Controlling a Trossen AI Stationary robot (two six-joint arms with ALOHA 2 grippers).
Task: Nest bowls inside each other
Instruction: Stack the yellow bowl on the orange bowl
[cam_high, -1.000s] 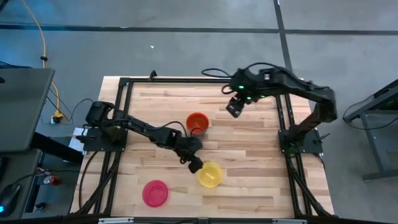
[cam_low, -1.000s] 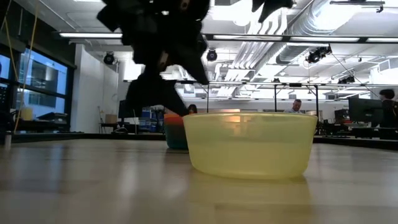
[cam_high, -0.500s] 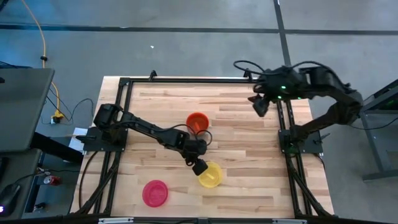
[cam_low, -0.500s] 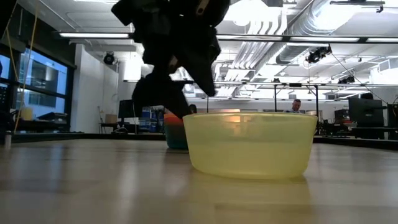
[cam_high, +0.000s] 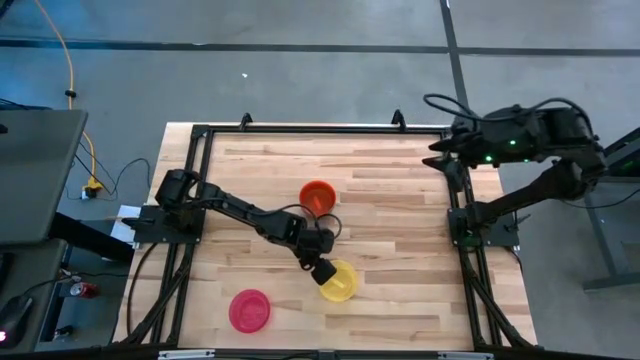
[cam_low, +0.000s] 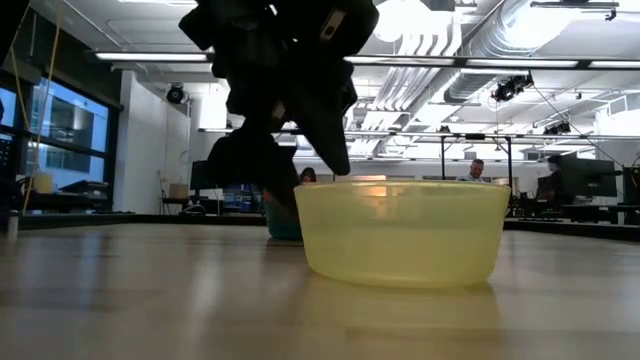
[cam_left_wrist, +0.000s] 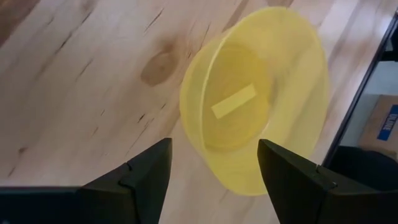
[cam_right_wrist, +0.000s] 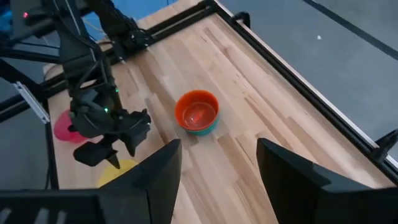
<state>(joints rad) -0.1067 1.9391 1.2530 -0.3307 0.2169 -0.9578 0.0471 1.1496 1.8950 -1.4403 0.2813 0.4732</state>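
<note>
Because it wants to grab, the left gripper (cam_high: 322, 271) holds its fingers apart beside the yellow bowl (cam_high: 339, 281), mid-table; the right gripper (cam_high: 441, 155), open too, waits at the far right corner.

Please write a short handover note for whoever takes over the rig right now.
Left gripper: jaws open, at the rim of the yellow bowl, holding nothing.
Right gripper: jaws open, empty, pulled back to the table's far right edge.
Orange bowl sits mid-table, stacked in at least one other bowl, with teal showing beneath it in the right wrist view. Pink bowl stands alone at the near left.
Left: nest the yellow and pink bowls into the stack.
</note>
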